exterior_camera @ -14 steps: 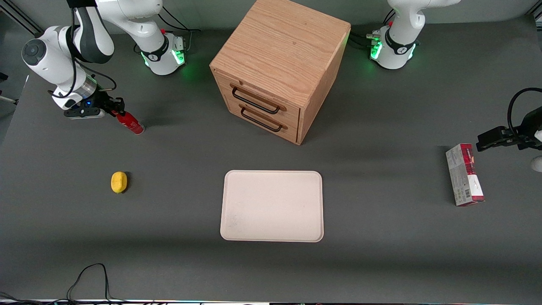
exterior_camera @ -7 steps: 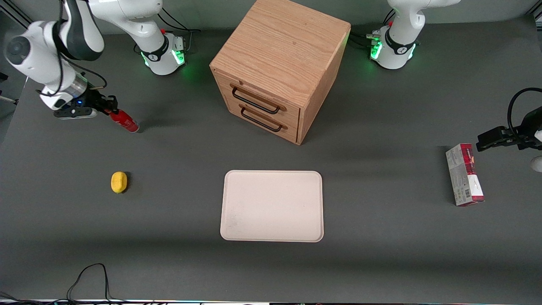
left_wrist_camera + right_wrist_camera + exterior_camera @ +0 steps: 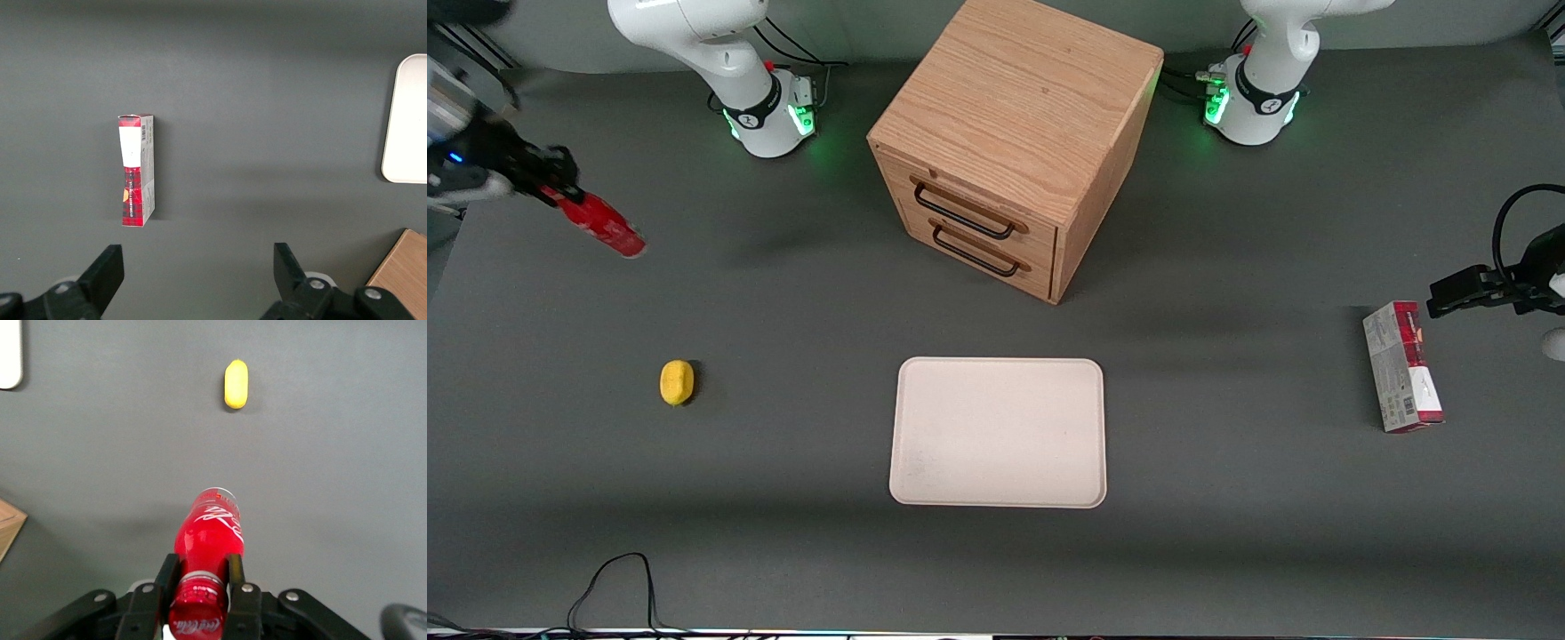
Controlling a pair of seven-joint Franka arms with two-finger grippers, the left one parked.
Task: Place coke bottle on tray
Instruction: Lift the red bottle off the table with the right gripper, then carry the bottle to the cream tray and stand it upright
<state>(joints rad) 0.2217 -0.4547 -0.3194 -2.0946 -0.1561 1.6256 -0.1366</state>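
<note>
Nearest the front camera, I am seeing the tray (image 3: pixel 998 432) lying flat on the dark table (image 3: pixel 783 551), with nothing on it. A little farther from the camera and toward the working arm's end of the table, a small yellow object (image 3: pixel 677 382) is sitting on the table, well apart from the tray. Toward the parked arm's end, a red-and-grey carton (image 3: pixel 1401 366) is lying on its side.

Farther from the camera than the tray, the wooden drawer cabinet (image 3: pixel 1009 142) is standing with its two dark-handled drawers facing the tray at an angle.

At the working arm's end of the table, I am watching the gripper (image 3: pixel 547 182) hanging above the table near its edge, well apart from the tray and the cabinet. It is clamped on the coke bottle (image 3: pixel 600 224): in the right wrist view I am seeing the two fingers (image 3: pixel 235 577) pressing either side of the bottle's neck, just under the red cap, with the gripper (image 3: pixel 200 577) closed around it. The coke bottle (image 3: pixel 208 550) is sticking out from the fingers, its base pointing away from the claw and slanting down toward the table, clear of the surface. In that wrist view the yellow object (image 3: pixel 236 384) is lying on the table past the bottle's base, apart from it, and a corner of the tray (image 3: pixel 10 353) is showing at the edge.
</note>
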